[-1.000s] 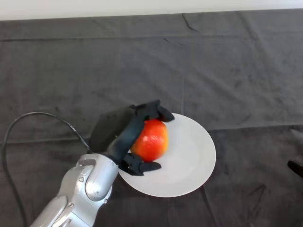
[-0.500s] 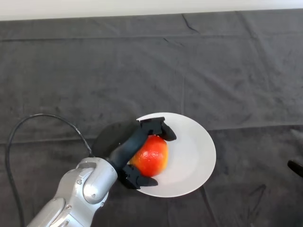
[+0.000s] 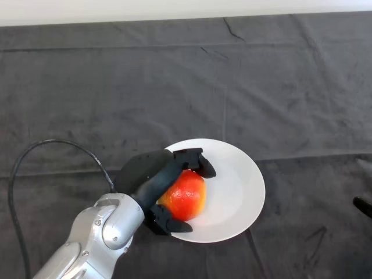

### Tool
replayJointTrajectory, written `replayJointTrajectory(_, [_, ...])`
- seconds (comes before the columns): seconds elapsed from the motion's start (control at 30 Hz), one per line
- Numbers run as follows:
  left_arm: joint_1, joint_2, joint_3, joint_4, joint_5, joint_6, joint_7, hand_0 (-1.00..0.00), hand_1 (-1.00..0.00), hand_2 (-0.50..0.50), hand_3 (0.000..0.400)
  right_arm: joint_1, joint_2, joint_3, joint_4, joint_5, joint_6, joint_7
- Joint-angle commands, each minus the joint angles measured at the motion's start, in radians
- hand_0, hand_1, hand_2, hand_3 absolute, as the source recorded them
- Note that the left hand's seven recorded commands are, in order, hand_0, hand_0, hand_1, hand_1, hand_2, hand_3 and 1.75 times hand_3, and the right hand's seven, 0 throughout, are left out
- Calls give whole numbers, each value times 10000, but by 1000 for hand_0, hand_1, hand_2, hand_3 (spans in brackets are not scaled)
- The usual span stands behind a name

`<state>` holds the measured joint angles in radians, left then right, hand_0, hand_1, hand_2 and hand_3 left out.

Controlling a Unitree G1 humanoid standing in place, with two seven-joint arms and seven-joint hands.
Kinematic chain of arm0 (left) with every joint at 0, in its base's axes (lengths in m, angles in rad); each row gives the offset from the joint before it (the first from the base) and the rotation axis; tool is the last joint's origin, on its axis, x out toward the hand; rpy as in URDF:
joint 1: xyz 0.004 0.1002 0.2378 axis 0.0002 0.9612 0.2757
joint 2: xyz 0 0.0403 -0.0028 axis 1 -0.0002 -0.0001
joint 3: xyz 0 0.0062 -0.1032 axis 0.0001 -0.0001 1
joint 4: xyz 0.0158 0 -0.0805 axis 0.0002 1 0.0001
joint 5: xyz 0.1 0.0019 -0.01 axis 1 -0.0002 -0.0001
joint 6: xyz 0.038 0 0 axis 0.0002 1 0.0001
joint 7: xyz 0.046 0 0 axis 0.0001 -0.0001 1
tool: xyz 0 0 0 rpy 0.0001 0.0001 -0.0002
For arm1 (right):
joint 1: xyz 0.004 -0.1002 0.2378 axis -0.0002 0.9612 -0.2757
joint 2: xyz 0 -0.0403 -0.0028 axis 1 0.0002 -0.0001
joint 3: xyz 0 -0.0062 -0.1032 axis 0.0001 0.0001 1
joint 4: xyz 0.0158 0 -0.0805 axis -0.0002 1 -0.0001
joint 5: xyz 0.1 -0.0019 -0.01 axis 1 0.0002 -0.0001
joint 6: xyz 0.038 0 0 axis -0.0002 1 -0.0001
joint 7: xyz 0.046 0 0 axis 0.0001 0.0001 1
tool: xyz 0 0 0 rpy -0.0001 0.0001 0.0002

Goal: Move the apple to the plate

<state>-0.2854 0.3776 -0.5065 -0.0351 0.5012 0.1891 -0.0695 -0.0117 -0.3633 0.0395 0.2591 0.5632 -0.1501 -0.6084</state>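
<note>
A red and orange apple rests on the left part of a white round plate in the head view. My left hand comes in from the lower left and is curled round the apple, with fingers over its far side and the thumb under its near side. The hand covers the plate's left rim.
A dark wrinkled cloth covers the whole table. A small dark object shows at the right edge of the view. The cloth's far edge runs along the top.
The hand has lowered the apple towards me onto the left part of the plate. Between half a second ago and now it has hardly moved.
</note>
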Motion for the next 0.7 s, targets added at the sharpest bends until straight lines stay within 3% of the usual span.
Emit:
replayJointTrajectory(0.03, [112, 377, -233, 36, 196, 235, -318, -753, -784, 16, 314, 293, 329, -25, 421, 225, 455, 16])
replayJointTrajectory(0.07, [93, 367, -221, 30, 199, 250, -332, -686, -710, 12, 284, 293, 328, -24, 421, 225, 455, 16])
replayJointTrajectory(0.1, [76, 358, -205, 17, 200, 267, -346, -173, -278, 53, 111, 293, 328, -24, 421, 226, 455, 15])
replayJointTrajectory(0.13, [43, 344, -177, 6, 197, 286, -360, -67, -180, 57, 72, 293, 327, -23, 421, 227, 454, 15])
replayJointTrajectory(0.17, [15, 331, -152, 1, 191, 297, -366, 0, 0, 0, 0, 293, 327, -23, 421, 227, 454, 15])
replayJointTrajectory(0.47, [-243, 279, 363, -200, 9, 308, -256, 0, 0, 0, 0, 293, 327, -22, 421, 228, 453, 14])
replayJointTrajectory(0.7, [-459, 482, 1320, -156, -426, -142, 70, 0, 0, 0, 0, 294, 333, -31, 419, 219, 458, 19])
